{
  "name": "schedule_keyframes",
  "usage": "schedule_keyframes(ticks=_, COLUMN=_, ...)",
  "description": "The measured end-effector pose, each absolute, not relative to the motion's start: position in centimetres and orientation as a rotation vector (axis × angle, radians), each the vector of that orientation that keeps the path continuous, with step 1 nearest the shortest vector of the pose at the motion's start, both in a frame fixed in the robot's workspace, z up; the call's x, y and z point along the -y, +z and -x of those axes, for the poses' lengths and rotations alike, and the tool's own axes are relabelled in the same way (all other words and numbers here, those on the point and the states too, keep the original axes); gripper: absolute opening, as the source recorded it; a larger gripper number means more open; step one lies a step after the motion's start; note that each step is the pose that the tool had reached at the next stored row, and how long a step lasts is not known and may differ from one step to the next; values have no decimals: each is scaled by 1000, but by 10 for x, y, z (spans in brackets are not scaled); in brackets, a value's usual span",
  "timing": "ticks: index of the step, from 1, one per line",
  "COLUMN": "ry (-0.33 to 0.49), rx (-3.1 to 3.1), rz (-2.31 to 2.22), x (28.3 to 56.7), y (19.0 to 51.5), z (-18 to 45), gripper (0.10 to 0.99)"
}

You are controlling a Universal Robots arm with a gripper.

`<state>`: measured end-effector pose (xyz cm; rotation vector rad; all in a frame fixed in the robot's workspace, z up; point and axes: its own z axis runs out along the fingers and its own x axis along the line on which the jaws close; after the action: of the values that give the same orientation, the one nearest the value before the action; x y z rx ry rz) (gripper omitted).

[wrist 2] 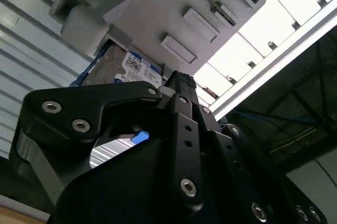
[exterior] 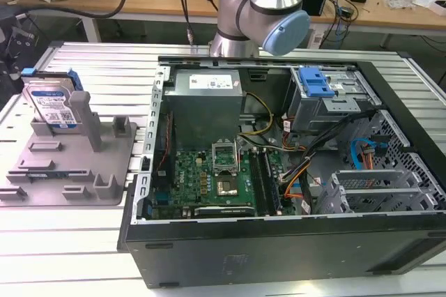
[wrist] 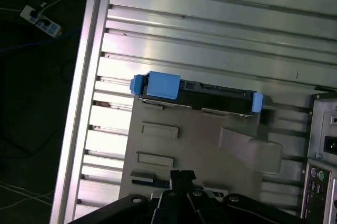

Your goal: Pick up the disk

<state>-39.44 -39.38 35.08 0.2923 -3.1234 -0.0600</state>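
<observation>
In the exterior view, the disk stands on edge at the far end of the grey holder, leaning against one of its upright posts. It lies toward nine o'clock from the open computer case, on the exterior view's left, and both sit on the slatted tabletop. The arm rises at twelve o'clock, behind the case.

In the second wrist view, the tool points toward the holder. The disk's printed label shows just past the tool's black body, right beside its tip.

In the first wrist view, the tool looks clenched on nothing, its tips pressed together above the holder. The disk appears edge-on with blue rails at both ends, across the holder from the tool.

By my reading the task is barely begun: the disk sits untouched in the holder, so nothing is grasped or lifted yet.
</observation>
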Motion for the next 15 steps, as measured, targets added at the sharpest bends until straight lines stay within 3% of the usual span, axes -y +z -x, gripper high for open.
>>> schedule_keyframes(ticks=10, ry=-58, rx=3047, rz=-725, x=394, y=350, z=394, gripper=114)
schedule_keyframes(ticks=11, ry=-58, rx=3035, rz=-770, x=394, y=350, z=394, gripper=235)
schedule_keyframes(ticks=12, ry=-58, rx=3026, rz=-804, x=394, y=350, z=394, gripper=298)
schedule_keyframes(ticks=13, ry=-58, rx=3016, rz=-839, x=394, y=350, z=394, gripper=298)
schedule_keyframes(ticks=15, ry=-57, rx=2996, rz=-903, x=394, y=350, z=394, gripper=416)
